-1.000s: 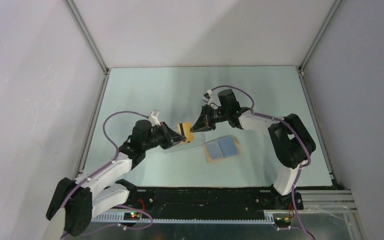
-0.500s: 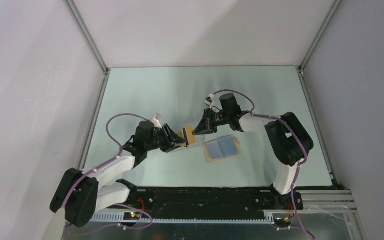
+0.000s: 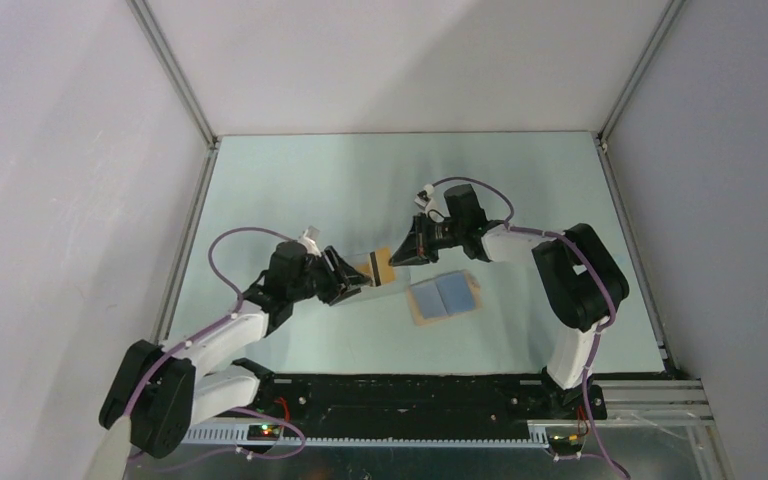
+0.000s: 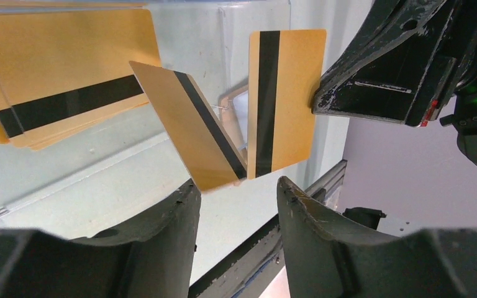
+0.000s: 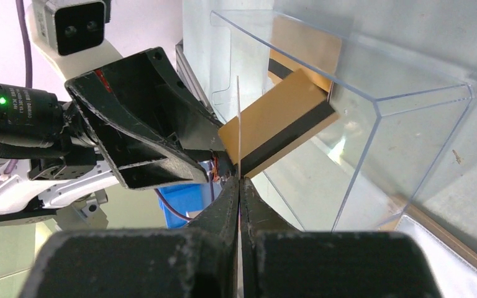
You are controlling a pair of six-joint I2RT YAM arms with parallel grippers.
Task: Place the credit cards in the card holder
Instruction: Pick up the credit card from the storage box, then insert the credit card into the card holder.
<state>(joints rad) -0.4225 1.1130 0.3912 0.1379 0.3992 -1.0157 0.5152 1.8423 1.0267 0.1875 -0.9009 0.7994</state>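
Jaws on your left gripper (image 3: 358, 275) stand apart in the top view. Your right gripper (image 3: 398, 257) is pinched onto one credit card (image 3: 381, 268), which is held off the table (image 3: 290, 180) between the two grippers. The card holder (image 3: 443, 297) lies open just to the right of them and nearer the arm bases, blue pockets up.

From your left wrist, both fingers are spread. The held credit card stands upright above the gap, its black stripe vertical, with the right gripper clamped on its far edge. You cannot tell whether your left fingertips touch it. A second card (image 4: 186, 127) leans tilted just beside it, and a stack of cards (image 4: 56, 74) sits at the upper left.

From your right wrist, the fingers are closed on the card, seen edge-on as a thin line. Behind it, a clear box (image 5: 404, 124) holds more cards.
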